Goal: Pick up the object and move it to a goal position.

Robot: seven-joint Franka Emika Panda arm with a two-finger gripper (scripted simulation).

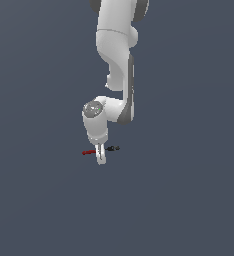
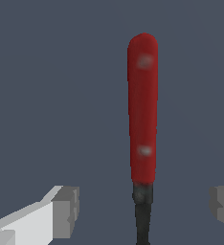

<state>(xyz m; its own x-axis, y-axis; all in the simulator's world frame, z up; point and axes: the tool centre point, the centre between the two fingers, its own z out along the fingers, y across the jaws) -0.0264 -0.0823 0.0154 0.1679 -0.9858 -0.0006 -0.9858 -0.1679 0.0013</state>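
My tool (image 1: 101, 159) is down low over the dark surface (image 1: 189, 200), and the object (image 1: 89, 152) lies right across it, red half sticking out toward the exterior view's left, black half with its little knobby end poking out to the right. In the wrist view my fingers (image 2: 66, 213) are spread wide, one pad on each side, and the object (image 2: 142, 115) runs straight through the gap between them, touching neither, so nothing is pinched yet. I can't tell from here whether it rests flat on the surface or how much height is left under my fingertips. It looks like a thin, stiff stick, light as anything, though longer than my open span, so weight is no worry; the worry is that something this slender and smooth may roll or pivot when only one pad meets it first. I judge the best hold is close to the middle, about where red meets black, squeezing across the narrow shaft with both pads closing evenly. The goal position isn't marked in either view, so the carry comes after a secure pinch.
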